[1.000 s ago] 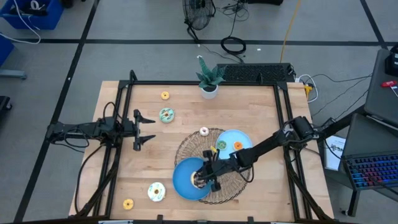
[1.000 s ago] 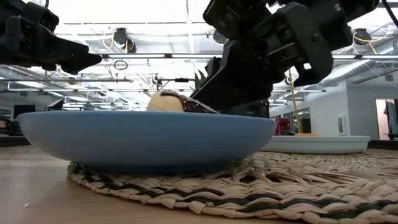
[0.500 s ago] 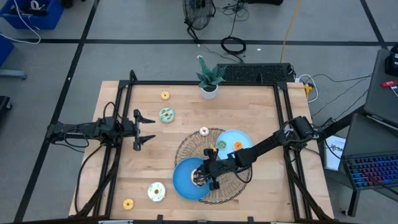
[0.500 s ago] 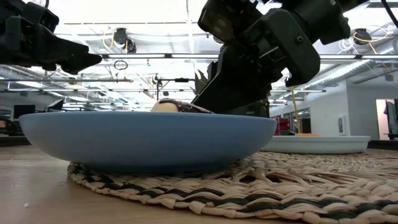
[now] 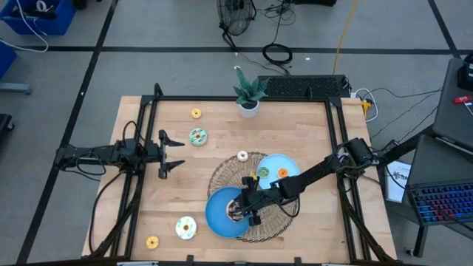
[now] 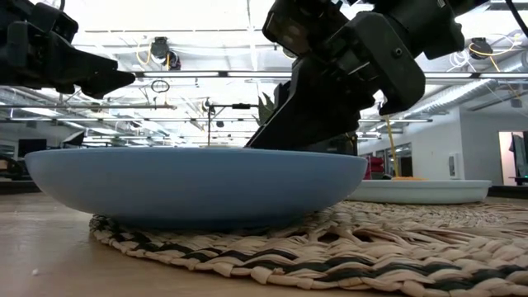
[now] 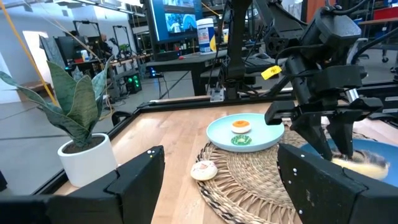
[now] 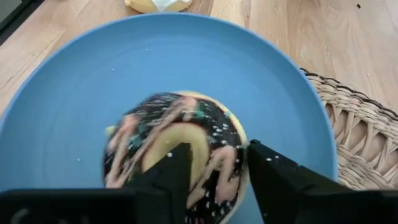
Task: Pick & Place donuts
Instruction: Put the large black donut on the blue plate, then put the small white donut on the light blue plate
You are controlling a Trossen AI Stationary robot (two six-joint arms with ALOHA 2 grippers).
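Waiting at the table's left edge, the left gripper (image 5: 171, 154) hangs with its fingers spread wide and empty, well apart from the plates. Toward the middle, the dark blue plate (image 5: 216, 214) sits on the woven mat (image 5: 222, 177). Over its right half, the right gripper (image 5: 242, 210) straddles the chocolate donut (image 8: 177, 152), fingers narrowly parted, the ring lying flat on the plate directly beneath them. Whether the pads grip or merely flank it cannot be told. The right arm is plainly nearer.
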